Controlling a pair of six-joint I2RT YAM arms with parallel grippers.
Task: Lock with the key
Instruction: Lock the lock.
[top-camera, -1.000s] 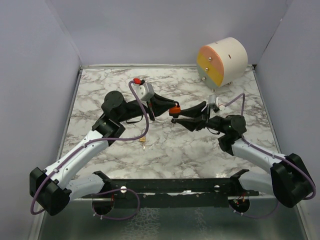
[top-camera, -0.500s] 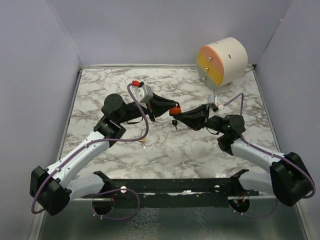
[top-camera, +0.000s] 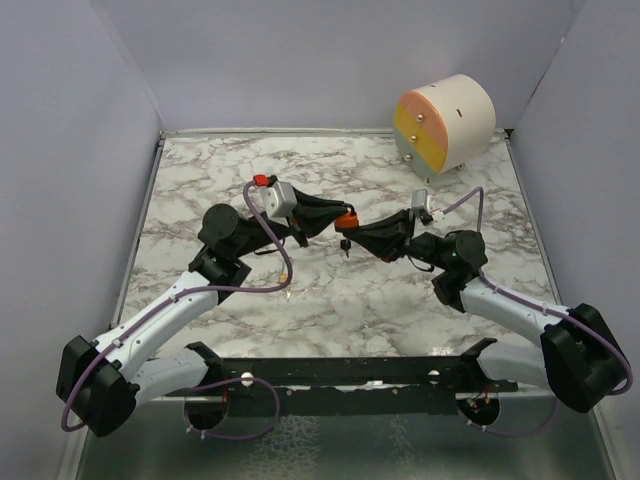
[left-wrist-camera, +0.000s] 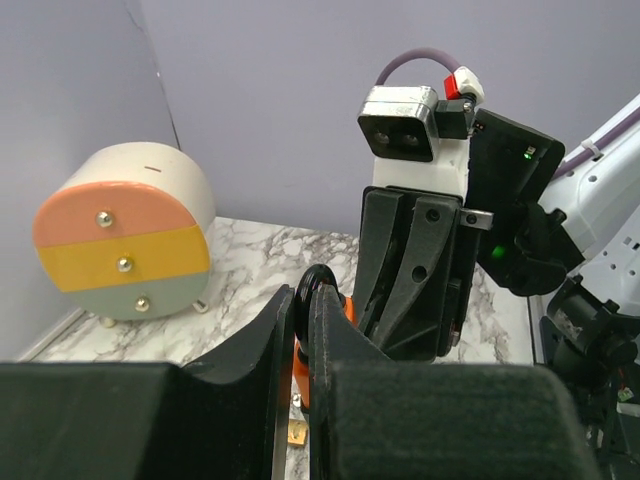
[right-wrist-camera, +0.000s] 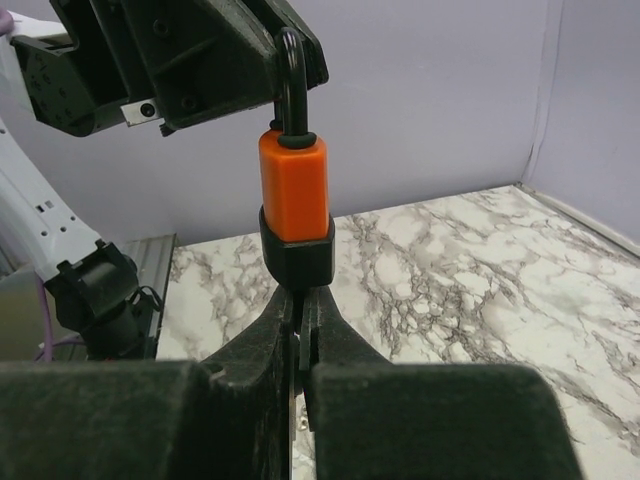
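Note:
An orange padlock with a black base hangs in the air over the middle of the table. My left gripper is shut on its black shackle, holding it from above. My right gripper is shut right under the lock's base, with the thin dark head of the key pinched between its fingers. From above, the padlock sits where the left gripper and right gripper meet tip to tip. A small dark piece dangles below them.
A cream drum-shaped box with a pink, yellow and grey-green face stands at the back right corner. A small brass piece lies on the marble near the left arm. Purple walls close in three sides.
My right gripper went from open to shut under the padlock's base. Both arms and the lock drifted slightly left and toward the near side.

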